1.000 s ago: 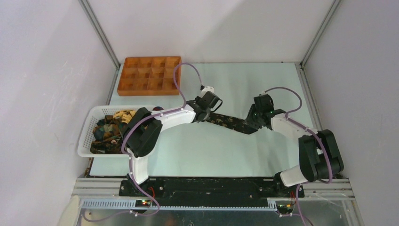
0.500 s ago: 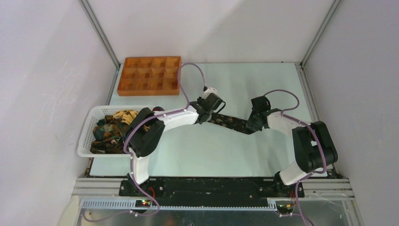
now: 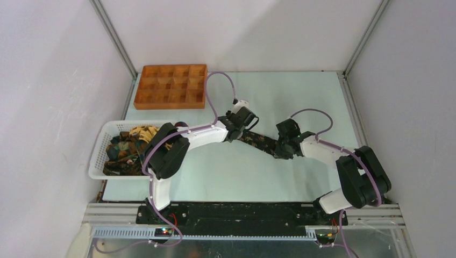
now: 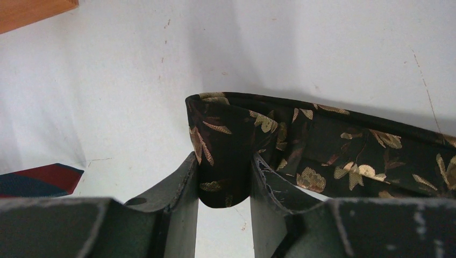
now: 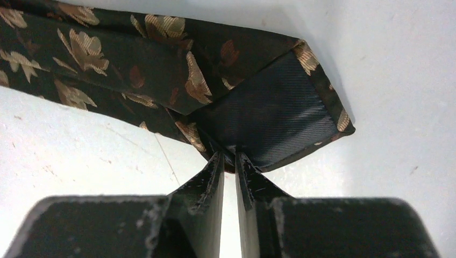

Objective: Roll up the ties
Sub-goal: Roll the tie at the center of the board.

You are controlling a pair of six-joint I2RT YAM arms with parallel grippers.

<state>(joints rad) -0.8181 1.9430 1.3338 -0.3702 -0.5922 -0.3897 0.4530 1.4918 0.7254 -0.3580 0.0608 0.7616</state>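
Note:
One dark tie with a gold leaf print lies slanted across the middle of the table, stretched between both grippers. My left gripper is shut on its upper-left end. In the left wrist view that end is a folded loop of tie pinched in the left gripper. My right gripper is shut on the lower-right end. The right wrist view shows this tie folded over, its plain dark lining up, with the right gripper nipping the fold's edge. More ties are heaped in the basket.
A white mesh basket stands at the table's left edge. An orange compartment tray sits at the back left. A red and blue striped cloth lies left of the left gripper. Grey walls enclose the table on three sides.
The right gripper has moved toward the front of the table and narrowed onto the tie's end, folding it over. The tie's visible stretch is shorter. The left gripper has barely moved.

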